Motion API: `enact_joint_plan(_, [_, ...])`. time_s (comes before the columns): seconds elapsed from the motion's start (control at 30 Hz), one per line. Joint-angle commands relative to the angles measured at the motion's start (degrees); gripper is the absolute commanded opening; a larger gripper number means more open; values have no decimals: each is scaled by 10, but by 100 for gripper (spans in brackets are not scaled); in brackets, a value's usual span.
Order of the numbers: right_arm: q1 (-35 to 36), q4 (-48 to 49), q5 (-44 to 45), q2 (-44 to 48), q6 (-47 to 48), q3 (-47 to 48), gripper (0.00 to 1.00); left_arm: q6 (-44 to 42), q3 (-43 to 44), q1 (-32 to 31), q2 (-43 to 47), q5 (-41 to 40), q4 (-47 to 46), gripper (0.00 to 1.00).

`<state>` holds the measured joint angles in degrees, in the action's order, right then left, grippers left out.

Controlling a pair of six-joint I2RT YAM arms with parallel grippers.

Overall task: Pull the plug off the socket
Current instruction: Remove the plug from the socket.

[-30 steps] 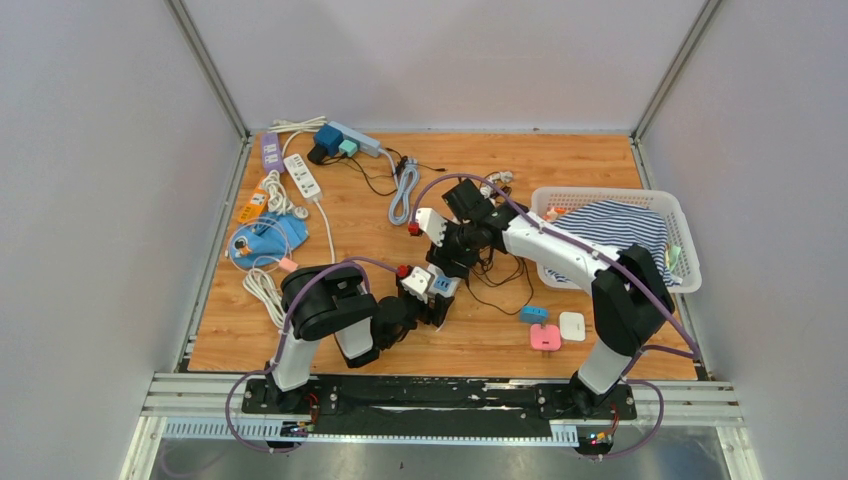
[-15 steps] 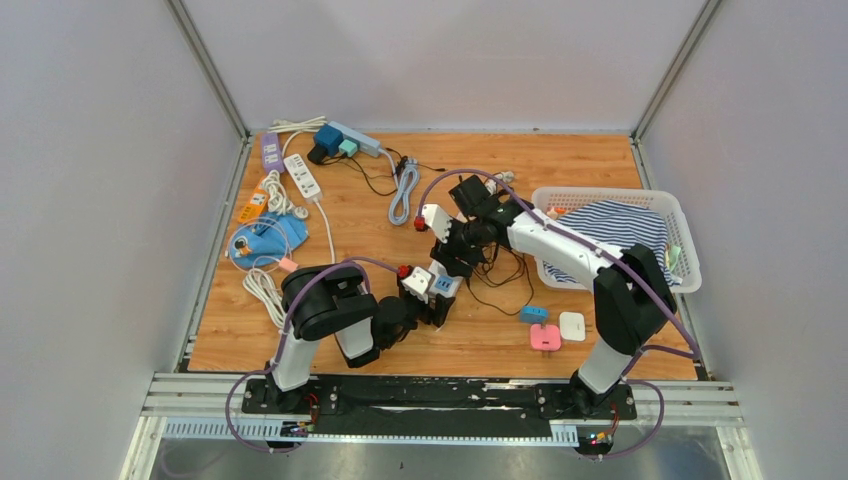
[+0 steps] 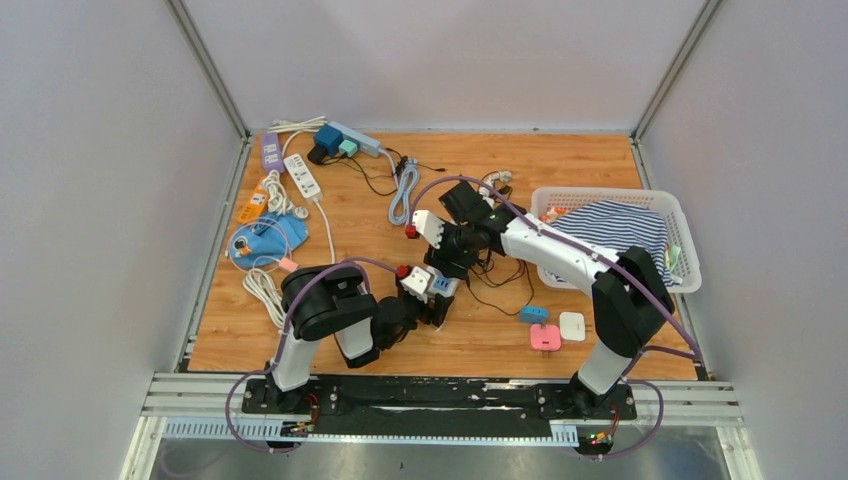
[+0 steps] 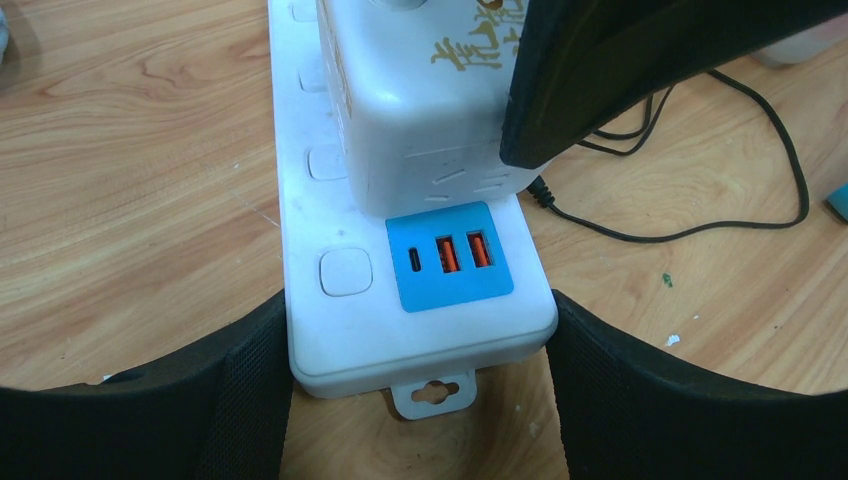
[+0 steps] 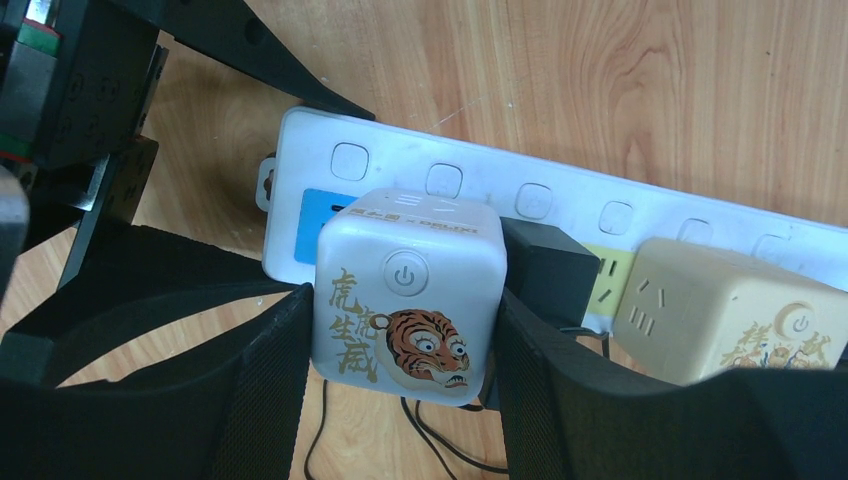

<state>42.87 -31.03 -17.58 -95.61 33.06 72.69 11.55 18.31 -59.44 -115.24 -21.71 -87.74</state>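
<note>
Can't see the prongs of the tiger-print cube plug [image 5: 405,300], its body hides them, but it looks seated in the white power strip [image 4: 420,330] on the worktop [image 4: 120,200], near the strip's USB end. The right gripper [image 5: 400,365] is clamped on that cube's sides, and the left gripper [image 4: 420,350] pinches the strip's end. Count on the strip: two cubes (the beige cube [image 5: 730,310] is cut off at the frame edge) and one black plug [image 5: 540,275] between them.
</note>
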Motion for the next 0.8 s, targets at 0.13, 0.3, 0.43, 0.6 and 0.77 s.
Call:
enact_joint_plan(0.13, [43,-84,-121,23,8,4,0,-6,5,14,-20,-45,-4,0])
enact_joint_plan(0.3, [-11,-81,-126,37,2,0,0,-3,3,15,-18,-43,-5,0])
enact_joint_plan(0.43, [-37,-79,-129,47,-2,-1,0,-2,1,15,-17,-42,-5,0])
enact_joint_plan(0.6, [-36,-79,-151,41,-6,-3,0,-2,1,14,-17,-42,-5,0])
enact_joint_plan(0.77, [-1,-83,-154,32,0,0,0,-4,3,15,-19,-43,-5,0])
